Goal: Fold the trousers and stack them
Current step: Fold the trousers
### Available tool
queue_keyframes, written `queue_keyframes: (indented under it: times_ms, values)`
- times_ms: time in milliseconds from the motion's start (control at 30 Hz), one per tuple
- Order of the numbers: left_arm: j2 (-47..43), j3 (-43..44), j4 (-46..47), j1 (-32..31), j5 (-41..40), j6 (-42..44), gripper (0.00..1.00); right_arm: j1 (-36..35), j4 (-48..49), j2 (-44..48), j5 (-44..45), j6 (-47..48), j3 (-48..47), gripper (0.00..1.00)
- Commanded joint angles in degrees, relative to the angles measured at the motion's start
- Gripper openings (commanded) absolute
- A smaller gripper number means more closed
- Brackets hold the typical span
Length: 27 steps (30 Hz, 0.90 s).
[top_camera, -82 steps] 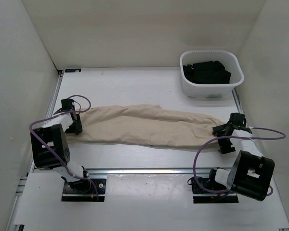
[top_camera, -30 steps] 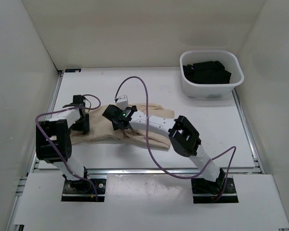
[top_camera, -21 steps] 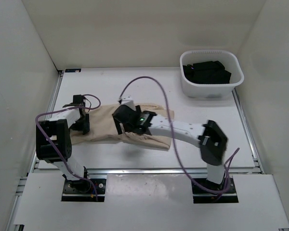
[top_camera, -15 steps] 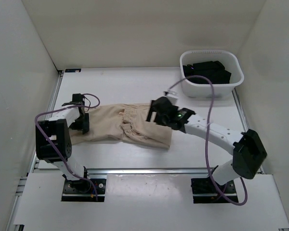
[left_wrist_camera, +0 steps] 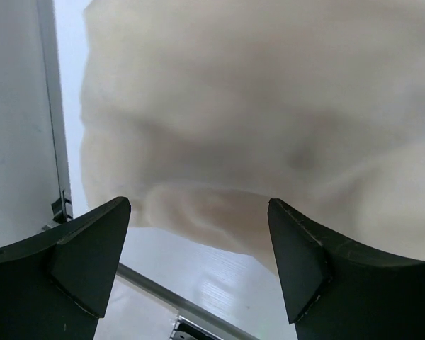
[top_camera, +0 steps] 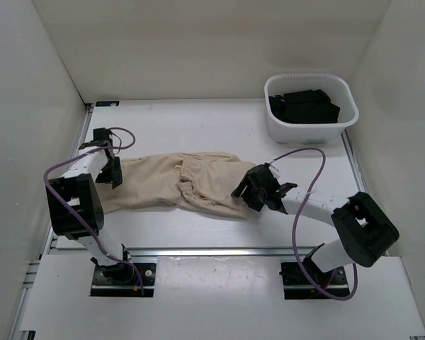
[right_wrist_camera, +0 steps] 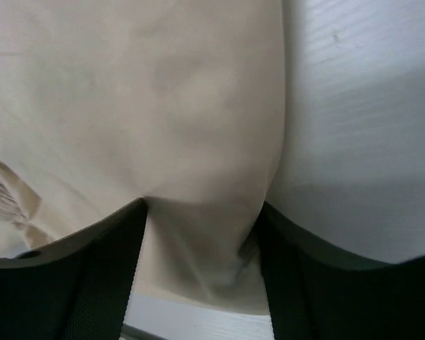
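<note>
Trousers point(top_camera: 184, 185) lie halved; left gripper point(top_camera: 112, 176) and right gripper point(top_camera: 245, 193), jaws spread at opposite ends, probably pinch next for a second fold.

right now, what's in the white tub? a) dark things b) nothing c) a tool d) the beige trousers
a: the tub at the far right holds dark things, while the trousers lie outside it, to its left.
</note>
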<state>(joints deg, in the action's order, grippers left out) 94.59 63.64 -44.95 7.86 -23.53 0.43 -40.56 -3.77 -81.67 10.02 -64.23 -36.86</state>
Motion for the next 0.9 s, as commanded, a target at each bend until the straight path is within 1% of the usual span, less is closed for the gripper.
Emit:
queue_keyframes:
  times_ms: [0, 33, 67, 100, 167, 200, 233, 267, 300, 333, 367, 400, 433, 467, 500, 533, 567, 600, 633, 667, 700, 733, 767, 800, 833, 867]
  values:
    - [0.34, 3.15, 0.04, 3.12, -1.43, -0.43, 0.90, -0.58, 1.66, -6.03, -4.56, -5.10, -0.49, 0.63]
    - [0.86, 4.64, 0.04, 3.65, -1.43, -0.43, 0.90, -0.06, 2.36, -7.79, -5.62, -6.16, -0.49, 0.54]
    - [0.86, 5.26, 0.04, 4.44, -1.43, -0.43, 0.90, 0.47, 5.41, -7.80, -8.24, -7.48, 1.94, 0.44]
    - [0.34, 5.79, 0.04, 4.45, -1.43, -0.43, 0.91, 1.96, 6.92, -7.80, -9.05, -10.10, 3.62, 0.23]
    - [-1.50, 6.50, 0.04, 4.45, 0.76, -0.43, 0.93, 3.98, 8.86, -3.78, -9.05, -12.23, 7.57, 0.03]
    - [-2.03, 6.50, -0.75, 4.45, 1.64, -0.43, 0.93, 6.69, 7.74, -1.33, -9.05, -12.85, 11.51, 0.00]
    - [-2.65, 7.02, -1.45, 4.45, 2.25, -0.43, 0.93, 8.37, 6.07, 4.96, -7.84, -12.16, 13.20, 0.00]
    - [-2.65, 7.03, -2.15, 4.45, 2.96, -0.43, 0.93, 12.22, 0.05, 8.94, -7.22, -10.93, 14.35, 0.00]
    - [-2.65, 7.03, -2.86, 4.45, 2.96, -0.43, 0.93, 14.34, -4.88, 13.07, -6.25, -9.01, 14.36, 0.00]
    - [-3.17, 7.03, -3.39, 4.45, 3.48, -0.43, 0.93, 16.63, -11.02, 21.55, -4.76, -3.59, 12.62, 0.00]
    - [-3.70, 7.03, -4.00, 4.45, 4.10, -0.43, 0.93, 18.91, -17.52, 25.64, -2.66, -0.14, 10.17, 0.00]
    - [-3.71, 6.42, -4.01, 4.45, 4.11, -0.43, 0.93, 23.11, -29.42, 29.25, 1.80, 3.63, 7.10, 0.00]
    - [-4.32, 6.41, -4.01, 4.45, 4.71, -0.43, 0.93, 25.07, -34.85, 33.81, 4.19, 11.50, 3.24, 0.00]
    - [-4.32, 5.89, -4.01, 4.45, 4.72, -0.43, 0.94, 26.65, -39.43, 34.73, 6.22, 15.67, -6.11, 0.00]
    - [-4.32, 5.19, -4.01, 4.45, 5.24, -0.43, 0.94, 28.84, -47.04, 34.73, 7.28, 19.19, -11.16, 0.00]
    - [-4.32, 5.18, -4.01, 4.45, 5.25, -0.43, 0.94, 28.87, -50.42, 31.08, 7.90, 22.45, -16.09, 0.00]
    - [-4.32, 4.66, -4.01, 3.93, 5.86, -0.43, 0.94, 27.82, -53.50, 28.52, 7.91, 27.18, -24.92, 0.00]
    - [-4.32, 4.65, -4.01, 3.92, 5.86, -0.43, 0.94, 26.16, -56.23, 25.88, 7.91, 28.18, -28.32, 0.00]
    - [-4.32, 4.65, -4.01, 3.92, 5.86, -0.43, 0.94, 23.71, -59.39, 20.81, 7.91, 28.19, -31.14, 0.00]
    - [-3.80, 4.13, -4.01, 3.92, 6.47, -0.43, 0.94, 17.24, -59.42, 18.41, 8.95, 27.67, -33.34, 0.00]
    - [-3.79, 4.13, -4.01, 3.92, 6.48, -0.43, 0.94, 13.70, -59.42, 13.43, 11.05, 26.62, -35.36, 0.00]
    - [-3.79, 4.13, -4.01, 3.92, 6.48, -0.43, 0.94, 10.18, -59.42, 10.59, 11.86, 25.39, -39.47, 0.00]
    - [-3.79, 4.13, -4.01, 3.92, 6.48, -0.43, 0.94, 3.97, -59.42, 7.69, 11.86, 24.42, -41.52, 0.00]
    - [-3.79, 4.13, -4.01, 3.92, 6.48, -0.43, 0.94, 1.30, -59.42, 1.14, 11.86, 23.02, -43.71, 0.00]
    - [-3.79, 3.61, -4.01, 3.92, 6.48, -0.43, 0.94, -1.08, -58.90, -2.32, 12.39, 22.48, -45.91, 0.00]
    - [-3.79, 3.60, -4.01, 3.92, 7.00, -0.43, 0.94, -4.58, -58.90, -9.05, 11.78, 21.96, -49.76, 0.00]
